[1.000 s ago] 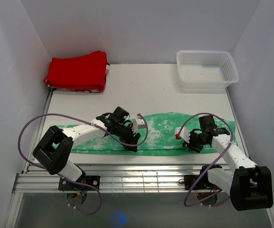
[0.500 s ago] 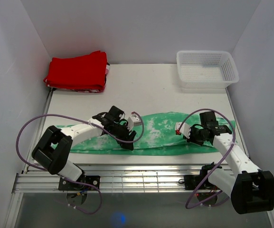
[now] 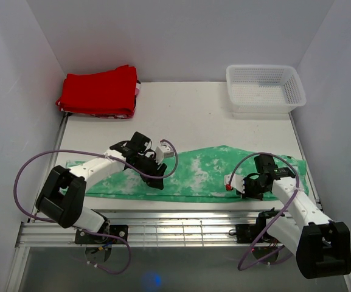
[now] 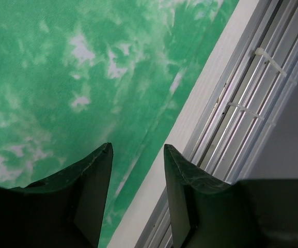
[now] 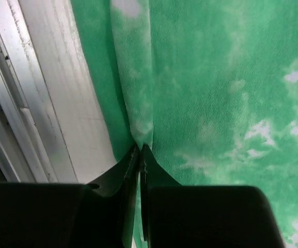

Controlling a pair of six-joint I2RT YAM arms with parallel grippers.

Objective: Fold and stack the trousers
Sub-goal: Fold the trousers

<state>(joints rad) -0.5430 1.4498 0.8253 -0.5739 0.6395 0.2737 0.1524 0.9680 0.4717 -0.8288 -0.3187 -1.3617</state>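
Observation:
The green tie-dye trousers (image 3: 205, 173) lie stretched as a long band across the near part of the table. My left gripper (image 3: 154, 179) is open over their near edge left of the middle; in the left wrist view it (image 4: 137, 150) hovers above the hem of the trousers (image 4: 61, 77) with nothing between the fingers. My right gripper (image 3: 248, 187) is at the near edge on the right. In the right wrist view it (image 5: 139, 150) is shut on a pinched ridge of the trousers (image 5: 216, 93).
A folded red garment (image 3: 99, 92) lies at the back left. A white mesh basket (image 3: 264, 88) stands at the back right. The aluminium rail (image 3: 181, 228) runs along the table's near edge, close to both grippers, and shows in the left wrist view (image 4: 241, 113).
My left gripper has moved left along the trousers' near edge. My right gripper moved back then nearer, and the trousers' right end now spreads wider toward the right.

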